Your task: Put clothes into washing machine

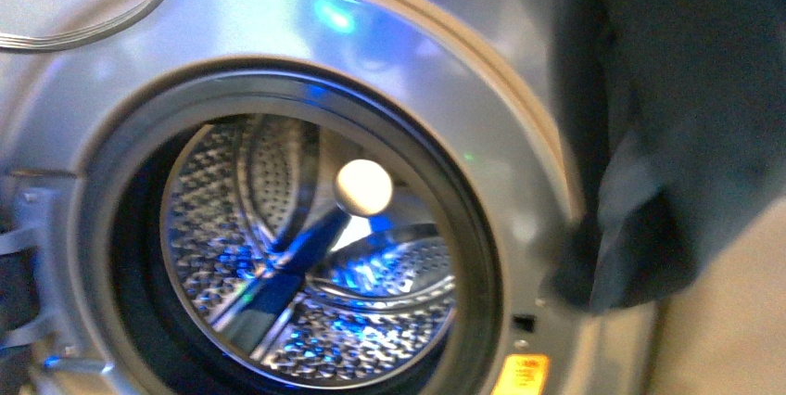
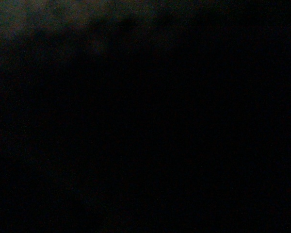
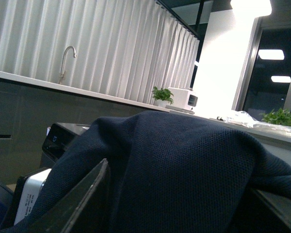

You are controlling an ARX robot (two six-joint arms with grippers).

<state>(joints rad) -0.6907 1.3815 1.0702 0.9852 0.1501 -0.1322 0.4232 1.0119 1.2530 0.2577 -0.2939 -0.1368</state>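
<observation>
Right claw [image 3: 184, 184] is draped in the clothes [image 3: 184, 141], grip unclear; washing machine [image 1: 505, 126] stands open; left view dark.

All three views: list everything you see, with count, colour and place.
Washing machine: one, silver-grey, fills the front view.
Drum: one, perforated steel, inside the machine.
Sticker: one, orange, low on the machine's front.
Clothes: one piece, dark navy, hanging right of the opening, outside the drum.
Tap: one, metal, on a counter.
Plants: two, green, on counters.
Curtain: one, white, behind the tap.
Left wrist view: dark.
Right tool: one, dark, under the clothes; open or shut unclear.
</observation>
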